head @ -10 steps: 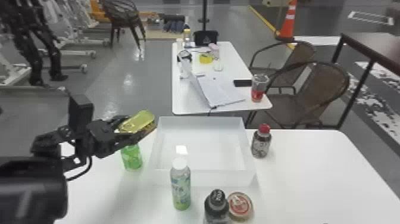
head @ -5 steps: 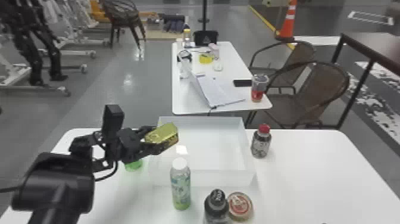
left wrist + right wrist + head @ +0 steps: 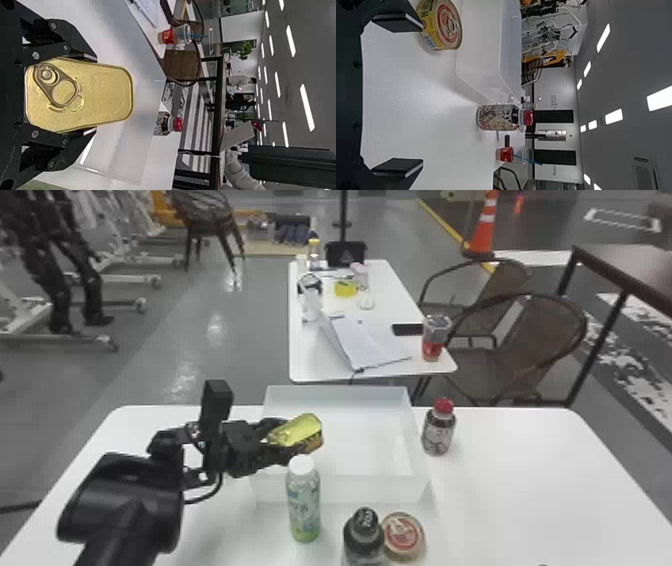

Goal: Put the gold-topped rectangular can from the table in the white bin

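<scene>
While left gripper [image 3: 294, 437] holds can [image 3: 97, 91], open bin's left rim [image 3: 266, 400] near.

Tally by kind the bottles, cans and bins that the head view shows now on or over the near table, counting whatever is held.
Bottles: 3 (white-capped bottle, black-capped bottle, red-capped bottle)
Cans: 2 (gold-topped rectangular can, in the left gripper; round can)
Bins: 1 (white bin)
Total: 6
</scene>
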### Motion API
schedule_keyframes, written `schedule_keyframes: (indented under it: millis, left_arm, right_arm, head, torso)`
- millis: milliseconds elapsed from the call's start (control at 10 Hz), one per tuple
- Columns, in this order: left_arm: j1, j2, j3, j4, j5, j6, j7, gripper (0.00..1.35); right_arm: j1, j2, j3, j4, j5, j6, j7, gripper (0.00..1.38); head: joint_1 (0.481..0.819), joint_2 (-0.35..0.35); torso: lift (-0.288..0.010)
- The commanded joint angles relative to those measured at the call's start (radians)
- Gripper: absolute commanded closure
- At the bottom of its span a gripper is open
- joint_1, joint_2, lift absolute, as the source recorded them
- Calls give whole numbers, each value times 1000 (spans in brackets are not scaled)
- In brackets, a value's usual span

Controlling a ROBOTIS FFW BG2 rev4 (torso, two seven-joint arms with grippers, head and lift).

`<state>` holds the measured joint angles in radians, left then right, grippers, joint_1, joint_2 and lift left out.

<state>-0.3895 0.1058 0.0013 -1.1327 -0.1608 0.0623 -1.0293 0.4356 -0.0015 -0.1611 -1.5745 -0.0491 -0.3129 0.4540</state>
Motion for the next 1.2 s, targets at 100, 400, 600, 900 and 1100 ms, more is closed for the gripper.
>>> schedule_keyframes:
  millis: [100, 400, 600, 900, 1100]
  left_arm:
    - [8, 3, -9, 48, 40, -29, 21, 542]
    - [11, 3, -1, 47, 67, -41, 32, 346]
    - [32, 0, 17, 7, 98, -41, 32, 346]
    - [166, -17, 131, -205, 93, 18, 54, 348]
    - [273, -47, 233, -338, 95, 39, 75, 348]
  right_arm:
    - [0, 2, 0, 1, 0, 0, 0, 102]
    - [0, 2, 0, 1, -2, 0, 0, 102]
    - [0, 2, 0, -1, -2, 0, 0, 102]
    - [0, 2, 0, -1, -2, 0, 0, 102]
    - [0, 2, 0, -4, 0, 3, 0, 102]
  head:
    - [549, 0]
    - [549, 0]
    - [549, 0]
    - [549, 0]
    - [549, 0]
  torso:
    - [-100]
    - [-100]
    - [-100]
    - [-100]
    - [-100]
